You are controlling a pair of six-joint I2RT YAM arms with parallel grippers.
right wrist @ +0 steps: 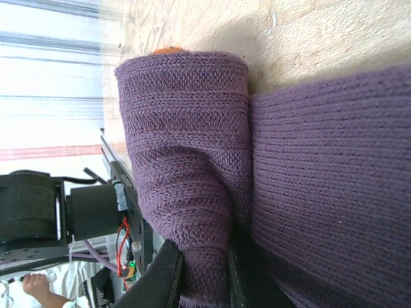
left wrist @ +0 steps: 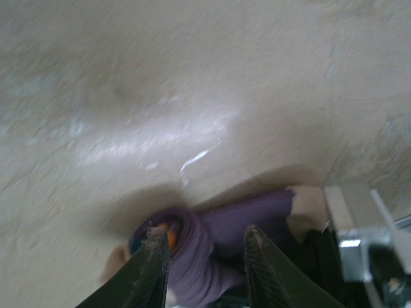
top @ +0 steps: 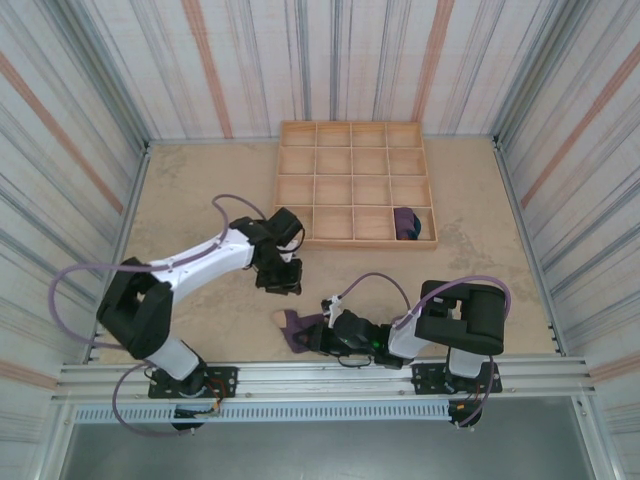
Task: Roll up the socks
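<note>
A tan table (top: 200,200) walled in by striped panels (top: 80,100), and at the far side sits a wooden tray (top: 352,177) divided into square compartments. One rolled bundle (top: 407,223) of purple knit sits in the tray's nearest row, right-hand corner compartment.

Down at the near edge, the purple sock (top: 298,330) lies on the table just in front of the arm bases, partly rolled, a peach end poking out on its left. The right gripper (top: 322,335) is low on it, reaching in from the right. Its wrist camera shows the fingers (right wrist: 166,276) pressed together on a fold of the sock (right wrist: 186,141) (a speck of orange peeks from the roll's far end).

The left gripper (top: 281,280) hangs over bare table just beyond the sock and apart from it. From its own camera the two fingers (left wrist: 151,269) stand spread, pinching nothing, and the sock (left wrist: 225,224) shows on the table past them, blurred.
</note>
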